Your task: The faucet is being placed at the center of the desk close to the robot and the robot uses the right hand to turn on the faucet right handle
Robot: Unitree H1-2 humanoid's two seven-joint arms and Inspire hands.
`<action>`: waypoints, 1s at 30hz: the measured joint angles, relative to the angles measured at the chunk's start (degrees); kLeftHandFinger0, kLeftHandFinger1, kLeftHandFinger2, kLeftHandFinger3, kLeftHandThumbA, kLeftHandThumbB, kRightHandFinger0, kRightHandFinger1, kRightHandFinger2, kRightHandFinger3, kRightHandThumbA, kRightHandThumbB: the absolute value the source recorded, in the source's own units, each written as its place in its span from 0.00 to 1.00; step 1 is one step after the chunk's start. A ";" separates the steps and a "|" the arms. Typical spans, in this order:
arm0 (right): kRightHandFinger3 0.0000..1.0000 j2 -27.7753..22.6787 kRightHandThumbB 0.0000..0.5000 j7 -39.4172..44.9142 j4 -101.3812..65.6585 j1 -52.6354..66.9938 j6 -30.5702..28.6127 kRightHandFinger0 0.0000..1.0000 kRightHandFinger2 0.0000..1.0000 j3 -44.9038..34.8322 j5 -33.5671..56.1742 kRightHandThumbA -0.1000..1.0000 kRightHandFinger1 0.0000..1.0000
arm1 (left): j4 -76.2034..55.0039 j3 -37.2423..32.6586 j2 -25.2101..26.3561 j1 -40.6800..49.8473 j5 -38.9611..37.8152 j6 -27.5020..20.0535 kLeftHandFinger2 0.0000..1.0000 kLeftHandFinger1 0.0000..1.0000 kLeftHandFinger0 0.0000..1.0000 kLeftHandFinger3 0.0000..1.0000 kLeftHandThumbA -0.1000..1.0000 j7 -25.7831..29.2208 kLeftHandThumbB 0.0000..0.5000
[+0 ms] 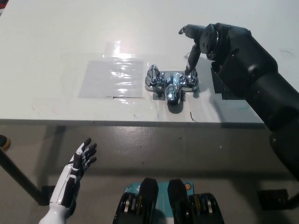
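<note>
Chrome faucet (171,84) mid-table (56,46), near edge; black right hand (210,39) just above-right of faucet, fingers (191,58) splayed, gripping nothing, one tip on right handle (190,78), seemingly to turn it; white left hand (81,158) idle, spread, well below-left of faucet.

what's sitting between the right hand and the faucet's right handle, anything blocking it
Nothing visible. The right hand hovers over the table just behind the faucet, reaching down to the right handle with no object between them; whether it touches is unclear. The left hand rests open below the table edge.
</note>
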 measured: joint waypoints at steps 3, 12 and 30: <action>1.00 0.13 0.74 -0.03 1.17 -0.01 -0.43 1.00 1.00 0.00 -0.13 1.00 1.00 | 0.00 0.00 0.03 -0.12 0.05 0.00 1.00 1.00 1.00 1.00 1.00 0.00 0.30; 1.00 0.89 0.73 -0.11 5.44 -0.01 -1.24 1.00 1.00 -0.01 -0.34 1.00 1.00 | 0.00 0.01 0.07 -0.34 0.05 0.00 1.00 1.00 1.00 1.00 1.00 0.00 0.29; 1.00 2.60 0.80 -0.66 8.50 0.03 -1.73 1.00 1.00 -0.13 -0.89 0.94 1.00 | -0.15 0.02 0.08 -0.56 0.33 0.12 1.00 1.00 1.00 1.00 1.00 0.00 0.26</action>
